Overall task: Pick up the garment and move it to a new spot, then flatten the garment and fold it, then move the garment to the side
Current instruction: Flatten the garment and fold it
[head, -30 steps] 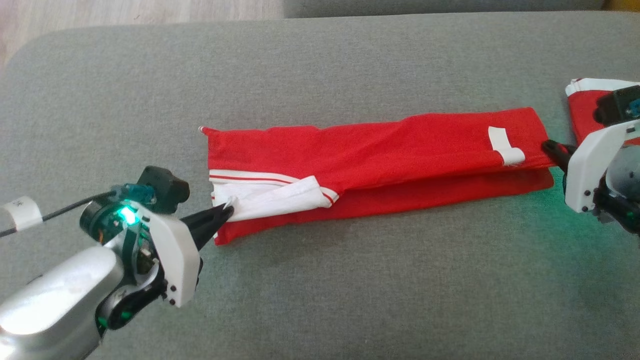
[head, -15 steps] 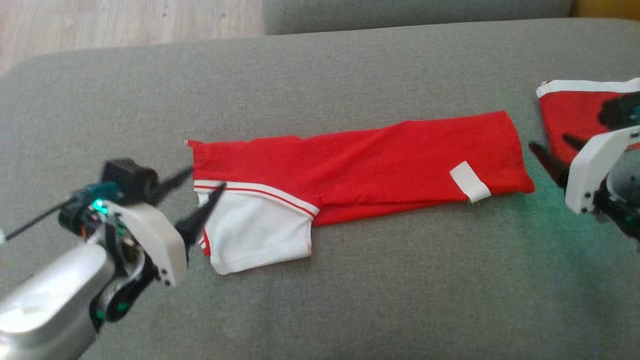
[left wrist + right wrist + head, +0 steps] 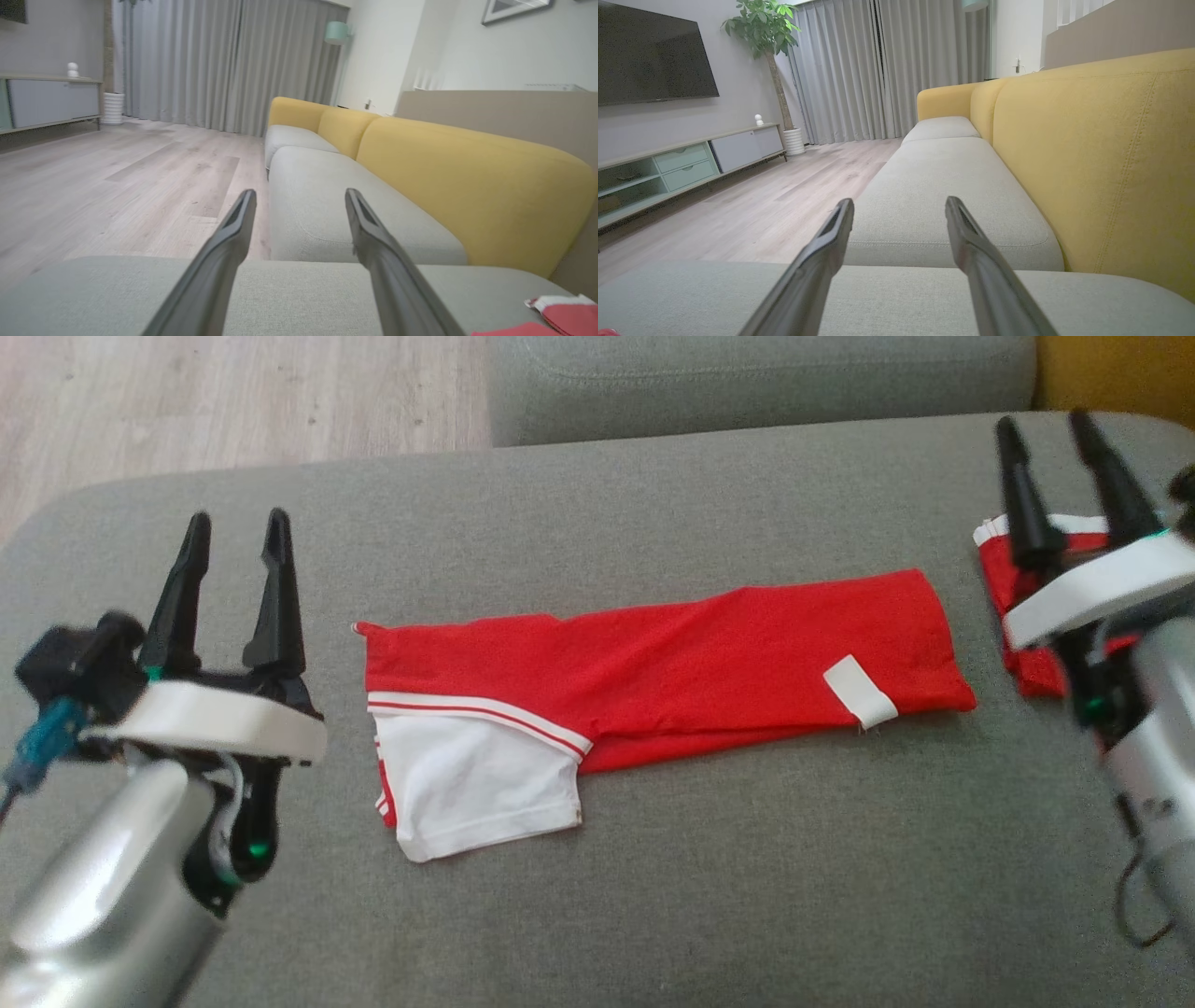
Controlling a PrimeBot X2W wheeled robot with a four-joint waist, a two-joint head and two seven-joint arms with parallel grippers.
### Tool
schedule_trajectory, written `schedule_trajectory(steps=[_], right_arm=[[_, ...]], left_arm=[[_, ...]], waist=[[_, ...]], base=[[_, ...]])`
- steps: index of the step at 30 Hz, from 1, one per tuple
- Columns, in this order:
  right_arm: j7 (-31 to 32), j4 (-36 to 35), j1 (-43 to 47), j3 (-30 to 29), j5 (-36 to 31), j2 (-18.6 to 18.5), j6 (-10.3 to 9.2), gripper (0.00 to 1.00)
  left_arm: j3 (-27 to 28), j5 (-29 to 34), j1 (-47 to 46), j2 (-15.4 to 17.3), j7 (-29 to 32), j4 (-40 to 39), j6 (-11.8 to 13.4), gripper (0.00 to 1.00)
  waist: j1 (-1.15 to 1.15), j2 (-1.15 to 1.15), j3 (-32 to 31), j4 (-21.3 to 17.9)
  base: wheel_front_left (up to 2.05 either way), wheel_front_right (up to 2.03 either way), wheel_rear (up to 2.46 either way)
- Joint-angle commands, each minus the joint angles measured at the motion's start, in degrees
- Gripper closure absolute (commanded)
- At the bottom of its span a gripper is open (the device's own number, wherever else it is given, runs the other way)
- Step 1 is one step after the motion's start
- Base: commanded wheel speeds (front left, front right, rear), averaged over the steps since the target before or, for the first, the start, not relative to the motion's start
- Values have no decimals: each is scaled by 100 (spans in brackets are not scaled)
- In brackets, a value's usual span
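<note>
Left gripper (image 3: 238, 518) is near-left, jaws apart, empty, raised off the seat (image 3: 653, 915). Garment (image 3: 672, 658) lies mid-seat between the arms, folded lengthwise into a long red strip. Its white sleeve (image 3: 471, 784) sticks out at the left end, and it touches neither gripper. Right gripper (image 3: 1044, 422) is far-right, jaws apart, empty, above a second red piece (image 3: 997, 569). Floor (image 3: 233, 401) lies beyond. Step looks like mid-fold: one fold in, strip lying free. Next move likely calls for pinching both layers at one end and carrying it over the other.
</note>
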Motion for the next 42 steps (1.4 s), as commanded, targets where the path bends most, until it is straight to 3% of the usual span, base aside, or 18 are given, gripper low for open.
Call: schedule_trajectory(steps=[1,4,10,15,23,28,36,42], right_arm=[[-110,-227,220,-154,-236,155,-4,0],[-171,-471,595,-692,-628,640,-4,0],[-188,-885,1513,-1530,-1517,1557,-4,0],[-189,-954,2048,-1640,-1999,1874,-4,0],[-28,-1139,2163,-1873,-2339,2043,-4,0],[314,-1069,1897,-2371,-2706,2048,-4,0],[997,-227,1347,-3739,-3279,2093,-4,0],[1200,502,1080,-3985,-3212,2104,-4,0]], left_arm=[[598,232,-13,-9,-56,-166,57,0],[1186,680,510,-449,-59,-226,11,0],[1823,1528,1417,-1210,-61,-56,-427,0],[2002,2037,1718,-1576,-61,192,-769,0],[2411,2625,1723,-2082,-62,495,-1195,0],[2559,2887,1550,-2266,-62,640,-1443,0],[2634,3214,1272,-2569,-62,839,-1747,0],[2695,3366,1116,-2686,-62,955,-1912,0]], waist=[[0,0,-44,15],[0,0,-100,25],[0,0,-197,80],[0,0,-197,137],[0,0,8,189],[0,0,250,238],[0,0,712,403],[0,0,905,502]], base=[[0,0,0],[0,0,0],[0,0,0],[0,0,0],[0,0,0],[0,0,0],[0,0,0],[0,0,0]])
